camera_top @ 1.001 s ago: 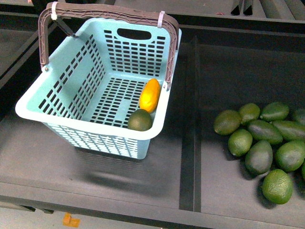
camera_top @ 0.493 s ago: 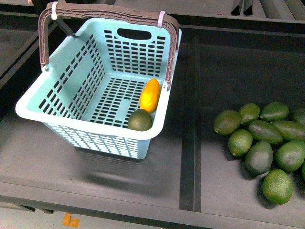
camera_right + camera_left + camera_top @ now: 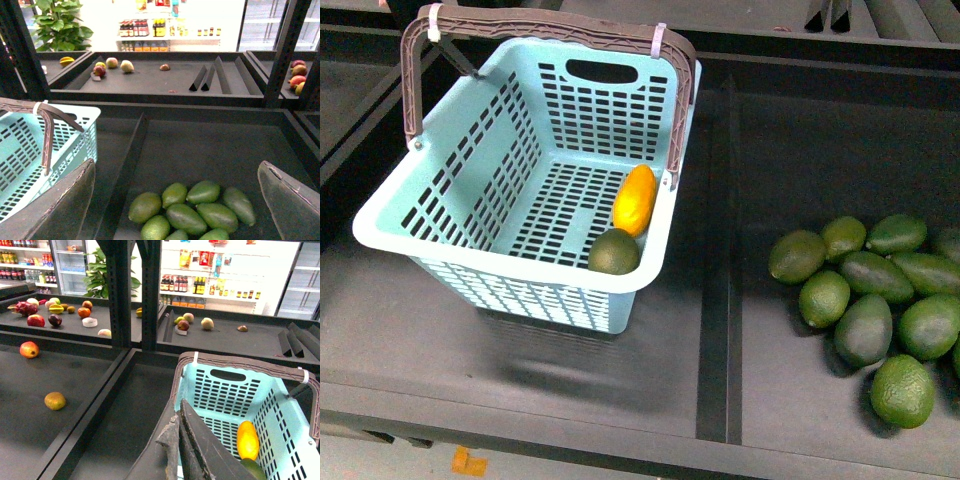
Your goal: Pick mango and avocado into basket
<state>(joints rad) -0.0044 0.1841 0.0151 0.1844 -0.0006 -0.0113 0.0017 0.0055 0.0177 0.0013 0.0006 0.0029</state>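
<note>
Front view shows the mango (image 3: pixel 635 200) and avocado (image 3: pixel 614 252) touching in the basket (image 3: pixel 390 225) by its right wall, so the task looks done. The left hand (image 3: pixel 181 450) is clenched, empty; the right hand (image 3: pixel 175 200) hangs released above the spare avocados (image 3: pixel 190 212).

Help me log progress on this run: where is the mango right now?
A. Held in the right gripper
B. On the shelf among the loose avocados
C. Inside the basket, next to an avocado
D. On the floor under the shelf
C. In the front view the mango lies on the slotted floor of the basket, right beside the avocado, and neither gripper holds anything.
</note>
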